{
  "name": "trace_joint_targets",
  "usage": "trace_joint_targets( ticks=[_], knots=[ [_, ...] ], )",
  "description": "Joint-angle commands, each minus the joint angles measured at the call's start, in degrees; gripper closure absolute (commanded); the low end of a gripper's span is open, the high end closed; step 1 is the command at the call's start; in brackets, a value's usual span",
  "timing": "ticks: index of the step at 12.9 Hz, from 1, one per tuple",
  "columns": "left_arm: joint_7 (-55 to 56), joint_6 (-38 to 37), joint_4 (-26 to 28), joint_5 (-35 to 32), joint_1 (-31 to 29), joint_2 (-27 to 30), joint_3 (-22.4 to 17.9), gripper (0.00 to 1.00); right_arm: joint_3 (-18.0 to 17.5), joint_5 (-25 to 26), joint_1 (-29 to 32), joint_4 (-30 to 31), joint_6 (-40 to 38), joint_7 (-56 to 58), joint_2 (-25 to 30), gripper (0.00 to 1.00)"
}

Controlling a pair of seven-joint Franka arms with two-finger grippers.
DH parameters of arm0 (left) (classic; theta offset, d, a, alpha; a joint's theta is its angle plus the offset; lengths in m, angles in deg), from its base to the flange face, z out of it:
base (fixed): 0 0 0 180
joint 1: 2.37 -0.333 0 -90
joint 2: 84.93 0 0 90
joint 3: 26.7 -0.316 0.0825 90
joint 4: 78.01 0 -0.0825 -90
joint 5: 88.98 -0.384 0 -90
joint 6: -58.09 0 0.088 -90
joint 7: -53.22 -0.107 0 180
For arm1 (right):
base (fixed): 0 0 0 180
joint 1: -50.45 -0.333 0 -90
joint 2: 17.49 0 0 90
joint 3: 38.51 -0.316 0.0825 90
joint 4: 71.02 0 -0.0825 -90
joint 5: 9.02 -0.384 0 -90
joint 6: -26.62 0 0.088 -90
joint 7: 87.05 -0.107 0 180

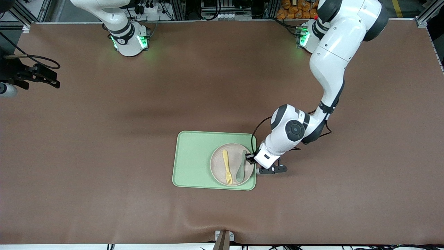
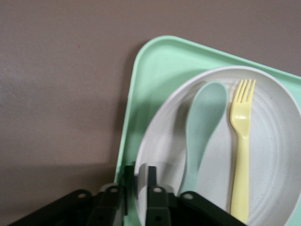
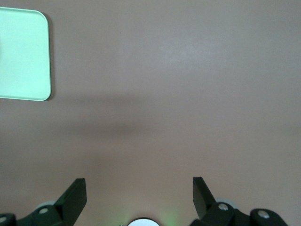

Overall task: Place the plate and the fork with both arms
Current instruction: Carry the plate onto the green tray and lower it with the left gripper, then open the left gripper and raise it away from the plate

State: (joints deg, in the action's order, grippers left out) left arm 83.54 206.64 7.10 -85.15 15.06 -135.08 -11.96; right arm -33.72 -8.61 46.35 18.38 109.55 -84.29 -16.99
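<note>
The right arm just waits up by its base at its own end of the table, and its black two-finger right gripper (image 3: pixel 139 193) hangs over bare brown tabletop (image 1: pixel 104 139) with the fingers spread wide and nothing between them; a corner of the light-green rectangular plastic tray (image 3: pixel 23 56) shows in its wrist view. That tray (image 1: pixel 194 156) sits flat toward the front-camera edge of the table, around the middle. On it, at the end toward the left arm, rests the small round off-white plastic plate (image 1: pixel 218 163). The little pale yellow plastic fork (image 1: pixel 227 167) lies in the plate, tines pointing toward the front camera, with a grey-green plastic spoon (image 1: pixel 240 168) just beside it. The left arm reaches down to the plate's edge, and the left gripper (image 2: pixel 136 188) has its fingers either side of the plate rim (image 2: pixel 141 174), close to it, though I can't tell if they're actually pinching it.
</note>
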Motion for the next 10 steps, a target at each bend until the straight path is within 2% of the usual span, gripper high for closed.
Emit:
trace_joint_targets(
  ticks=[1, 3, 5, 7, 9, 10],
  knots=[
    [2.19, 0.25, -1.79, 0.21, 1.55, 0.66, -0.24, 0.00, 0.04, -0.33, -0.03, 0.08, 0.57, 0.32, -0.59, 0.00],
    [2.29, -2.62, -1.70, 0.13, 0.86, 4.52, -0.24, 0.00, 0.04, -0.33, -0.12, 0.08, 0.57, 0.32, -0.68, 0.00],
    [2.72, -11.04, -1.70, 0.13, 0.33, 10.75, -1.20, 0.00, 0.04, -0.33, -0.12, 0.08, 0.57, 0.40, -0.59, 0.00],
    [2.90, -22.53, -1.43, -3.10, 0.42, 17.78, -3.31, 0.00, 0.04, -0.33, -0.03, 0.08, 0.57, 0.40, -0.59, 0.00],
    [2.55, -34.58, -1.52, -8.82, 0.06, 24.11, -3.31, 0.00, 0.04, -0.33, -0.12, 0.08, 0.57, 0.40, -0.68, 0.00],
    [2.64, -40.12, -1.52, -9.36, -0.37, 27.01, -3.31, 0.00, 0.04, -0.33, -0.12, 0.08, 0.57, 0.40, -0.59, 0.00]
  ],
)
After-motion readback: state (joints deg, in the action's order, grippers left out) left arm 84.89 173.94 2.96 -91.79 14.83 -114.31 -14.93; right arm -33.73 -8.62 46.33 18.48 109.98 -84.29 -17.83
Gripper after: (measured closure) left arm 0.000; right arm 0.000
